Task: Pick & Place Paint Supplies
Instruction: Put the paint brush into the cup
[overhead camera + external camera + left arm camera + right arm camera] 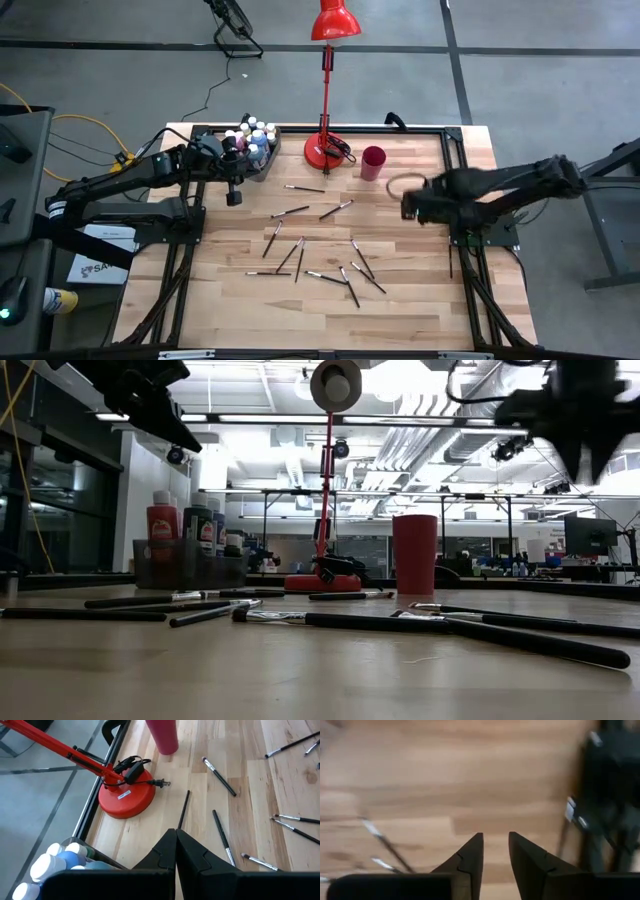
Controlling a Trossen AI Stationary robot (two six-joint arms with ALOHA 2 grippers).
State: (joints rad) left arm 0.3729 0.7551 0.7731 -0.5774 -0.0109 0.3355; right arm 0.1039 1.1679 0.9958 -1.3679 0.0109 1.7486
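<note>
The right gripper (495, 851) hangs above bare wood near the table's right side, its 2 fingers standing slightly apart with a narrow gap between them and nothing in it. In the high view the right gripper (412, 205) sits right of the dark red cup (373, 161) and well apart from it. In its wrist view, 2 brushes lie blurred on the boards at one side, and a dark table frame shows at the other.

The left gripper (175, 851) has its fingers pressed together, empty. In the high view it hovers just beside the grey bin (262, 158) at the table's back left corner. The bin holds the paint bottles (252, 140), standing upright with white caps; pink and blue ones can be told. From table height a red bottle and darker ones show through the bin wall (190, 565); their labels are too small to read.

The paintbrushes (300, 245) lie scattered flat across the middle of the table (400, 300), some crossing or touching, all outside the bin and cup. 1 brush (218, 769) lies near the cup (163, 735).

A red desk lamp (325, 150) stands between bin and cup; its base (126, 799) carries a small white label, unreadable, with a black cord and plug on it.
</note>
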